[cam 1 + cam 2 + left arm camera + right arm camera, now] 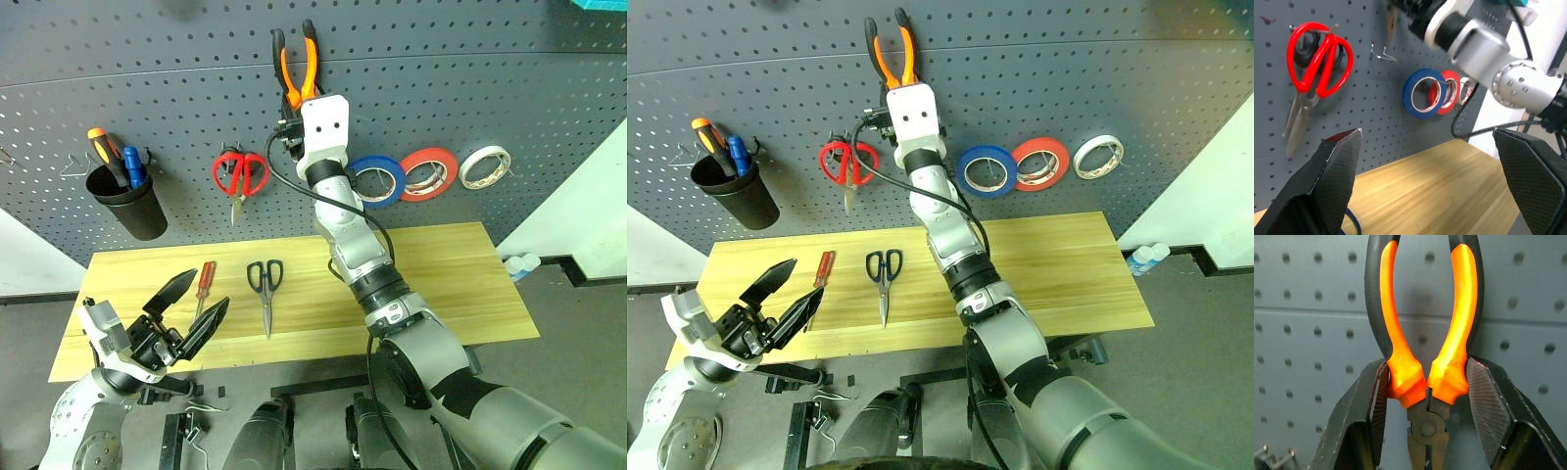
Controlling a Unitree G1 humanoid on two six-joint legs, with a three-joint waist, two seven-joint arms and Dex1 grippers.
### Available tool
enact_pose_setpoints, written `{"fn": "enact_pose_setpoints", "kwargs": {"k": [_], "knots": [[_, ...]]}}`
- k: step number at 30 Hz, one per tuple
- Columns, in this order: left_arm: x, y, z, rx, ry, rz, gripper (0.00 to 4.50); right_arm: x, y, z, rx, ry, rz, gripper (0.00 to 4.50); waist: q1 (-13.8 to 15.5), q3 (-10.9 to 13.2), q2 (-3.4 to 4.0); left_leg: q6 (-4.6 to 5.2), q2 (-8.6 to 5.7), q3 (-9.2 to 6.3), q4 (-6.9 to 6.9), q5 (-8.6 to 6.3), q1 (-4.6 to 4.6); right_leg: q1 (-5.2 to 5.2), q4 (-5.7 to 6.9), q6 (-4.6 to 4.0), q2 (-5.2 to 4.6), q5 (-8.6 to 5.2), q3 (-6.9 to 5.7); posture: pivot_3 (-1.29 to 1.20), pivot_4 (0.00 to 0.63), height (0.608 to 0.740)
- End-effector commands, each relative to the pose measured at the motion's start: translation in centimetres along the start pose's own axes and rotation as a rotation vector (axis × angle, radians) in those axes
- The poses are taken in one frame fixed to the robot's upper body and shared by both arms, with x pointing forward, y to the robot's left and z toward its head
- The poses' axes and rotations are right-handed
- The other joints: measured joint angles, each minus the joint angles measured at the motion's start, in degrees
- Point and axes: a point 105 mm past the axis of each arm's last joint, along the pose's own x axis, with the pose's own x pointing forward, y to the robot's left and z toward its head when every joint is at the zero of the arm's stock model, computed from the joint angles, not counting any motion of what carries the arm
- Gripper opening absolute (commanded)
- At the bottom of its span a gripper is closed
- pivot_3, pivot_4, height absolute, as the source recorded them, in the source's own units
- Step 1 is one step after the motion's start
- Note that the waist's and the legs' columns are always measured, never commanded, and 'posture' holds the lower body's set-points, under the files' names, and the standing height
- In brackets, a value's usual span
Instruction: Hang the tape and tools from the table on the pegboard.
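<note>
Orange-and-black pliers (1422,357) sit in your right gripper (1425,387), whose two black fingers are partly closed and squeeze the lower ends of the rubbery handles just above the pivot, so the handles fan upward and the steel nose hangs below. They are held up against the dark grey pegboard (509,88), above the bare wire hook (1382,51) between the red-handled scissors (239,176) and the blue tape (378,180), which already hangs on its peg beside the red-orange roll (425,173) and the white roll (486,166). Expect the pliers to feel dense and head-heavy for their size; the grip sleeves should give good friction, but the joint is loose, so the handles may swing shut or spread if you ease off. Holding near the pivot, as you are, likely keeps the weight from twisting the tool; you will probably want the nose to drop between the hook's two prongs, so the spread handles rest on it. On the light wood table (451,255) still lie the slim red-handled screwdriver (204,285) and the dark-handled scissors (265,290), apart from each other. The screwdriver looks light and round, apt to roll, best pinched across the handle; the scissors are flat and stiff, easiest taken near the finger rings. Your left gripper (191,311) hovers over the table's near left edge, its fingers spread wide and holding nothing.
</note>
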Motion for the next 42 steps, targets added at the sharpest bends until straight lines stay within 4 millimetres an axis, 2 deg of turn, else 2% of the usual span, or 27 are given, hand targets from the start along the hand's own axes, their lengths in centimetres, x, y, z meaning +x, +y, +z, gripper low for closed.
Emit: {"fn": "enact_pose_setpoints", "kwargs": {"k": [1, 16, 23, 42], "knots": [[-0.1, -0.3, 1.1, 0.035, -0.023, -0.003, 4.5, 0.2, 1.8, 1.8, 0.058, -0.064, 0.019, 2.06, 0.0, 0.01, 0.01, 0.0, 0.0, 0.0, -0.01, 0.0, 0.0, 0.0, 0.0, 0.0, 0.0, 0.0, 0.0, 0.12, 0.205, 0.74], [-0.3, -0.6, 0.8, 0.027, -0.013, 0.0, 4.5, -0.2, 2.0, 0.7, 0.069, -0.022, 0.017, 2.06, 0.06, 0.05, 0.05, 0.01, 0.0, -0.01, -0.09, 0.0, -0.01, 0.0, -0.08, -0.02, -0.01, -0.01, 0.0, 0.12, 0.209, 0.74], [-0.2, -0.6, 0.7, 0.024, -0.014, 0.0, 4.5, -0.2, 1.8, 0.5, 0.067, -0.012, 0.01, 4.43, 0.06, 0.06, 0.06, 0.01, 0.01, -0.01, -0.16, -0.01, -0.01, -0.01, -0.14, -0.02, -0.01, -0.02, 0.0, 0.12, 0.204, 0.74], [0.1, -0.6, 0.3, 0.001, -0.017, -0.029, 4.5, -0.3, 1.5, 0.5, 0.045, -0.005, 0.023, 4.47, 0.1, 0.06, 0.05, 0.0, 0.01, -0.02, -0.22, -0.01, -0.01, -0.01, -0.21, -0.01, -0.01, -0.01, 0.0, 0.1, 0.179, 0.74]]}}
